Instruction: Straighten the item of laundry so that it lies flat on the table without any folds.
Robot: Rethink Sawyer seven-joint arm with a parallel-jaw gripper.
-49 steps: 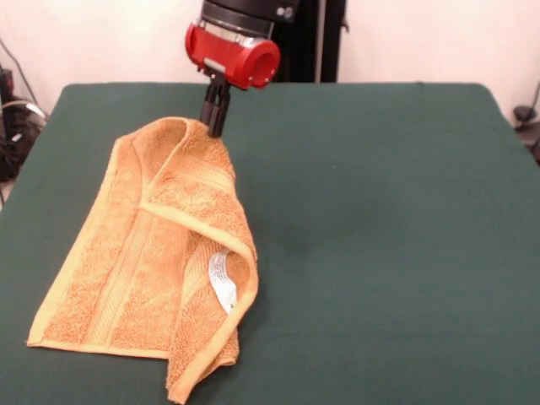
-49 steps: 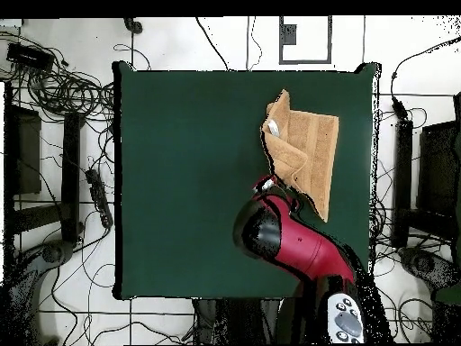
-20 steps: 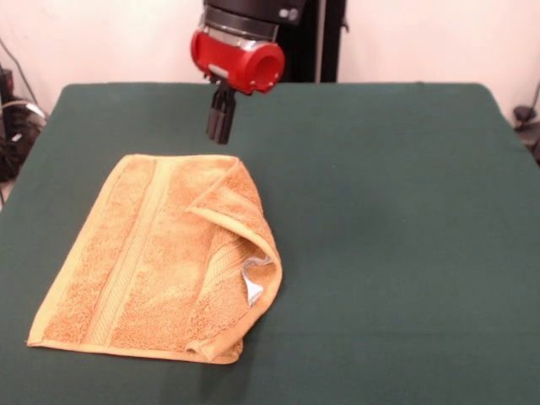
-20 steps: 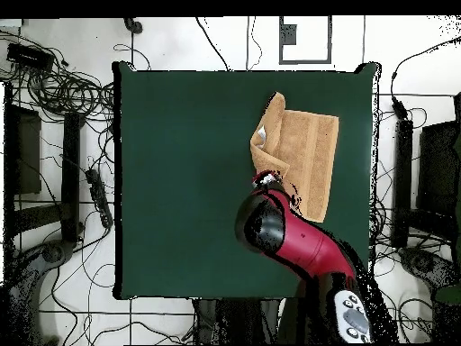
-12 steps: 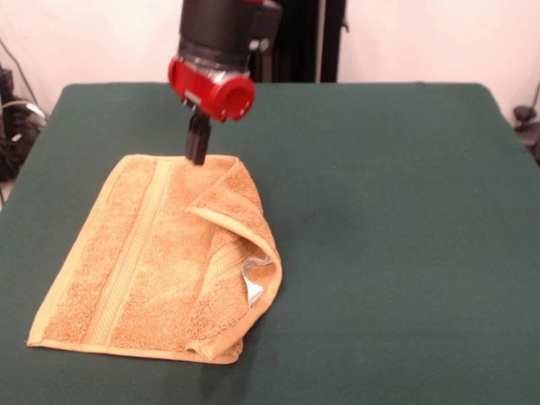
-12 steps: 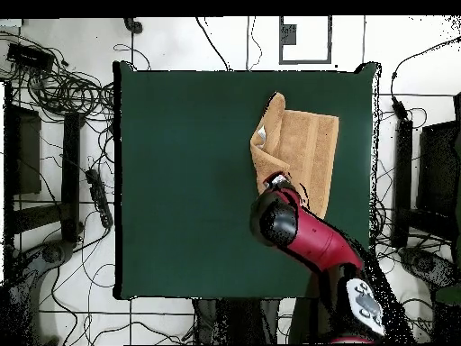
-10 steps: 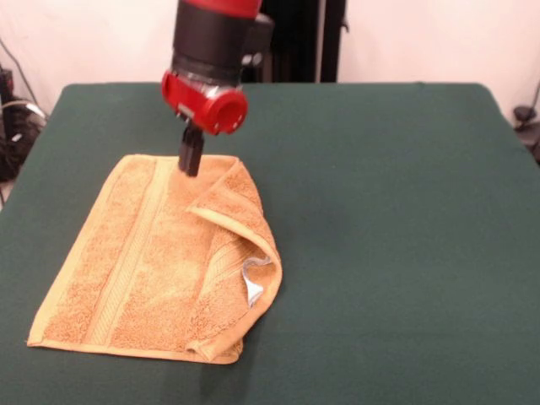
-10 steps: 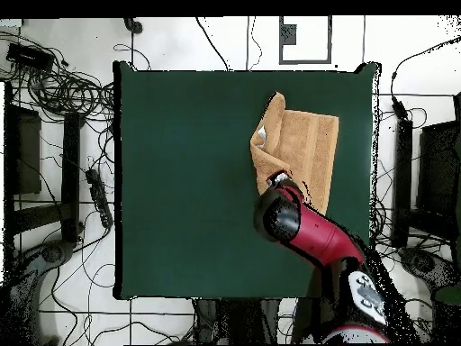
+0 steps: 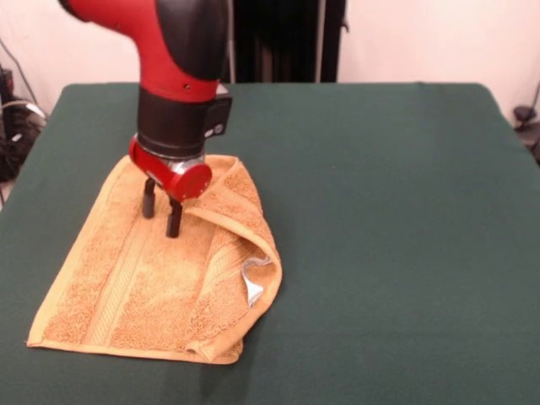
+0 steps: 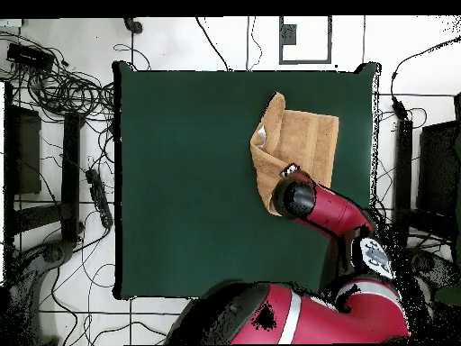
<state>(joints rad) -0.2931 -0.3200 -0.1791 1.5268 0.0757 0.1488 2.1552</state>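
- The towel (image 9: 160,270) is seen lying on the green table (image 9: 388,219), toward the left side in the front view and toward the right side in the overhead view (image 10: 302,149)
- Most of the towel is spread flat, with a woven band running along its length
- One long side, on the right in the front view, is folded over onto the rest, so that a raised flap is formed there
- A small white tag (image 9: 252,291) is shown under the lower end of that flap
- The gripper (image 9: 161,210) is held over the far part of the towel, with its two fingers (image 9: 174,219) spread apart and nothing between them
- Whether the fingertips touch the cloth cannot be told
- The red and black arm (image 9: 173,76) is seen coming down from the upper left in the front view
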